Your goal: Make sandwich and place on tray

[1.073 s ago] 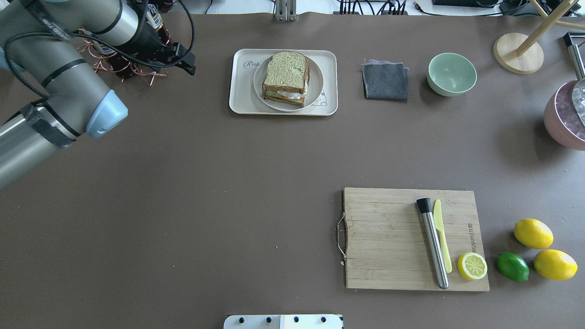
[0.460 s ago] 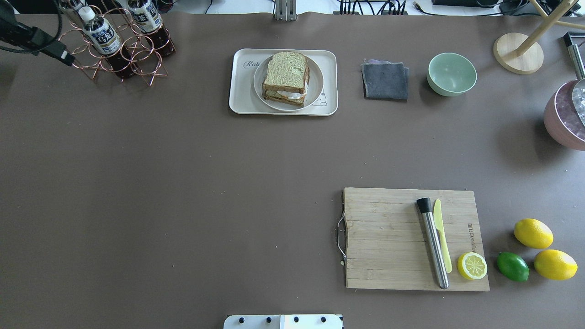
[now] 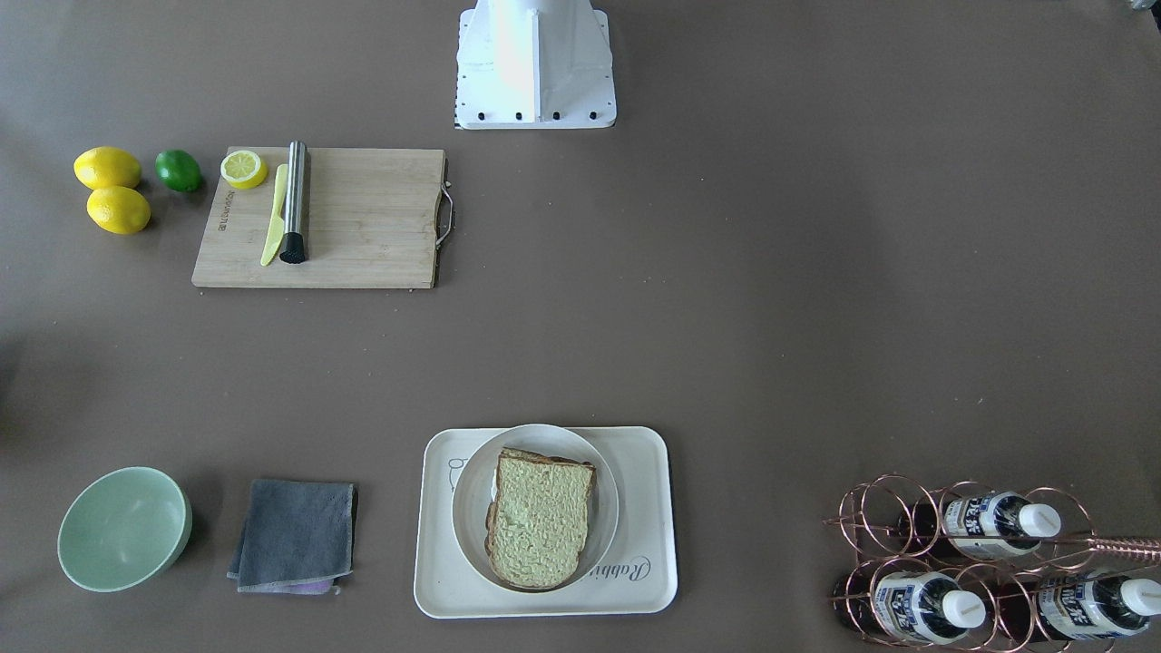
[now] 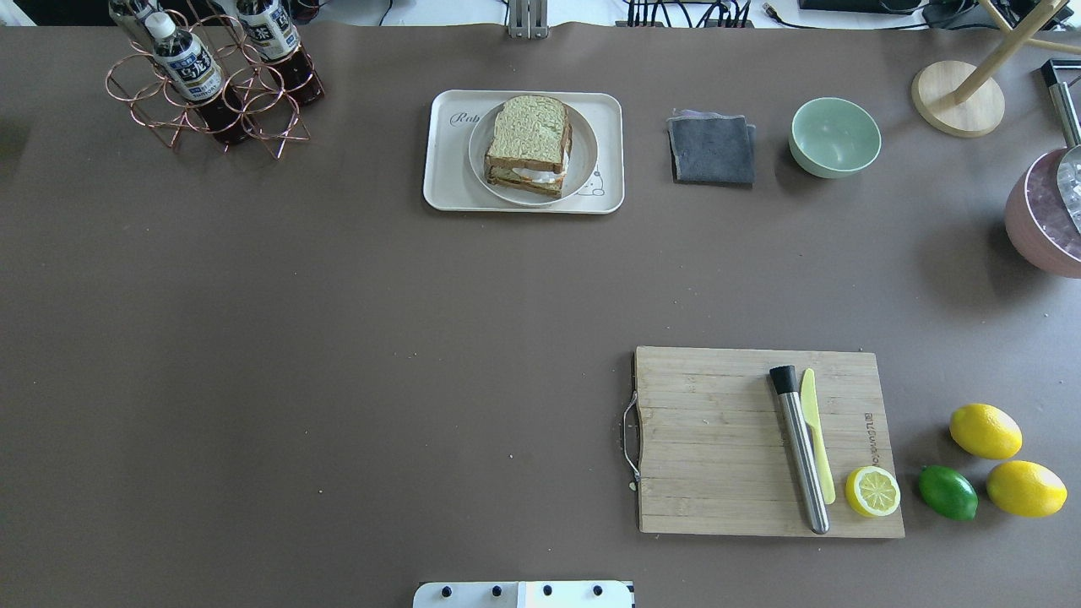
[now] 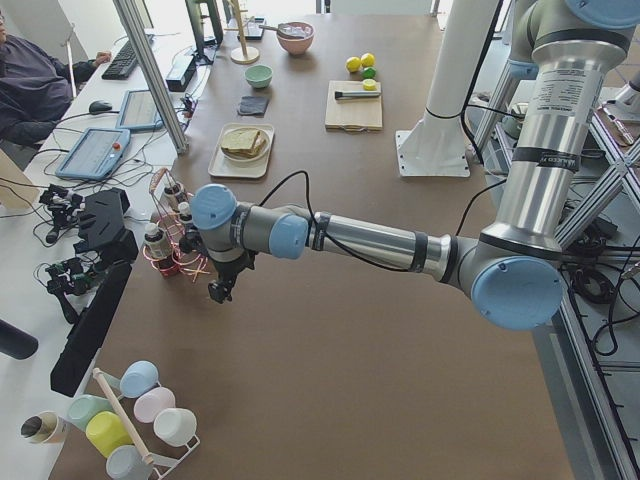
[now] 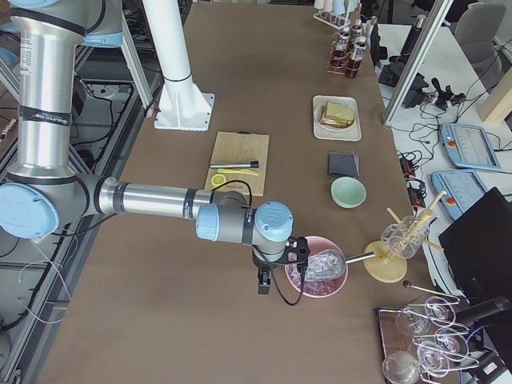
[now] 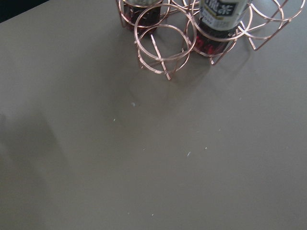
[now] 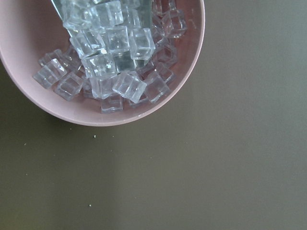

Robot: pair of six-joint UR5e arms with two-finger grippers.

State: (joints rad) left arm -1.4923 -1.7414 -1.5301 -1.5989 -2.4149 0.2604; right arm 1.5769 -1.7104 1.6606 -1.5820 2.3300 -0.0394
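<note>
The sandwich (image 4: pixel 529 145) is stacked, two bread slices with white egg (image 4: pixel 534 176) showing between them. It sits on a round white plate (image 4: pixel 587 152) that stands on the cream tray (image 4: pixel 443 173) at the far middle of the table. It also shows in the front-facing view (image 3: pixel 540 529). My left gripper (image 5: pixel 222 290) shows only in the exterior left view, low beside the bottle rack, far from the tray; it is open. My right gripper (image 6: pixel 262 284) shows in the exterior right view, beside the pink ice bowl; it is open too.
A copper rack with bottles (image 4: pixel 211 80) stands far left. A grey cloth (image 4: pixel 712 149) and green bowl (image 4: pixel 834 137) lie right of the tray. A bamboo board (image 4: pixel 718 439) carries a muddler, knife and lemon half. Lemons and a lime (image 4: pixel 947 492) lie beside it. The pink ice bowl (image 4: pixel 1043 224) is at the right edge.
My left arm has swung out of the overhead view to the left, uncovering the bottle rack. The sandwich, plate and tray have not moved.
</note>
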